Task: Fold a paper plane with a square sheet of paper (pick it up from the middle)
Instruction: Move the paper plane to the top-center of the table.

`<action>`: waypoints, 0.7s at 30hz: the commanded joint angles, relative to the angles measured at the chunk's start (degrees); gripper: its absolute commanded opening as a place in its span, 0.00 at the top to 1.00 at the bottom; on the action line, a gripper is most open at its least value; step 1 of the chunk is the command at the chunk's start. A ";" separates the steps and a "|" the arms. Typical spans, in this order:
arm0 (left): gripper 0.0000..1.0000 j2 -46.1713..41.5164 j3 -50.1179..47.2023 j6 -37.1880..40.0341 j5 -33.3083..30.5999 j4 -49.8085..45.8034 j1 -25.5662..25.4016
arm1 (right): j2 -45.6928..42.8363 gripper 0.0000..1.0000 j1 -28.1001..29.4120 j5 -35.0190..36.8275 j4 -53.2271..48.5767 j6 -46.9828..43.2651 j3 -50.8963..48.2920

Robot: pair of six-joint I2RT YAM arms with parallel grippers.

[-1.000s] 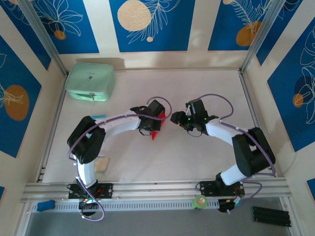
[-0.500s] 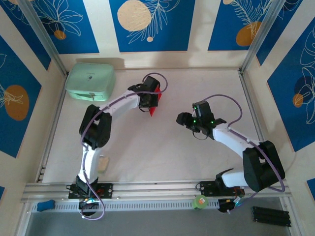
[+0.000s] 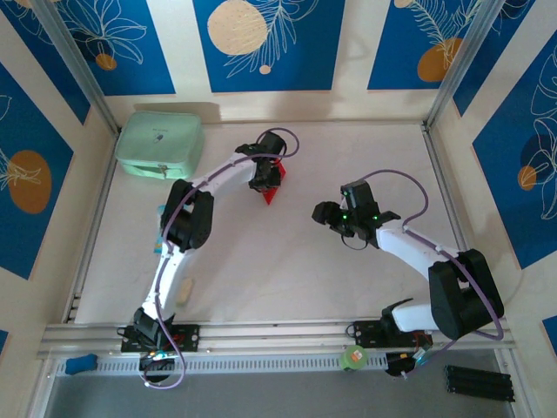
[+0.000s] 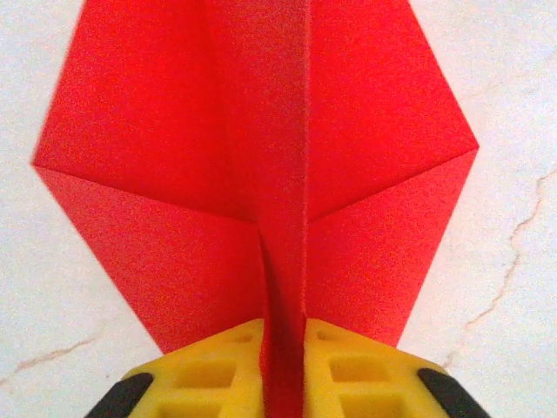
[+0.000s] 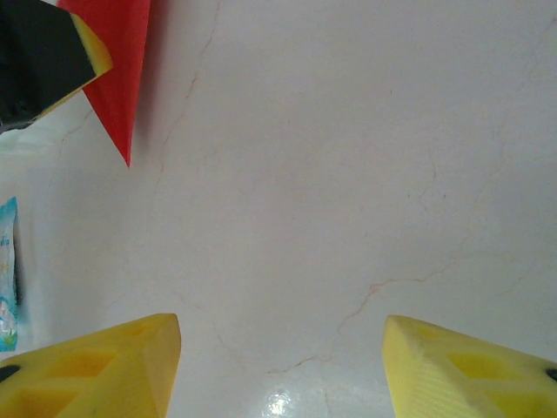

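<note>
Two grippers, one red paper plane (image 3: 271,195) on the table (image 3: 287,270).
Top view: left gripper (image 3: 266,180) holds the plane right of the mint-green case (image 3: 159,145); right gripper (image 3: 320,212) is well apart. Left wrist: yellow fingers (image 4: 200,374) pinch its centre fold, wings spread either side. Right wrist: jaws spread wide above the table, plane's tip upper left.

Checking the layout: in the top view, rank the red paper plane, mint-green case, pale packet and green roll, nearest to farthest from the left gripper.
1. red paper plane, pinched in the left gripper.
2. mint-green case, far left corner.
3. pale packet, near left.
4. green roll, near rail, right side.
</note>
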 commanded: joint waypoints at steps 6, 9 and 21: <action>0.74 2.79 3.43 0.97 0.31 -3.44 0.54 | -0.59 0.37 -0.36 -0.60 -0.27 -0.28 -0.91; 0.74 3.09 3.51 1.19 0.14 -3.52 0.52 | -0.59 0.37 -0.38 -0.51 -0.29 -0.31 -0.84; 0.73 5.80 5.68 1.44 1.14 -4.00 0.45 | -0.11 0.37 -0.33 -0.63 -0.40 -0.09 -0.77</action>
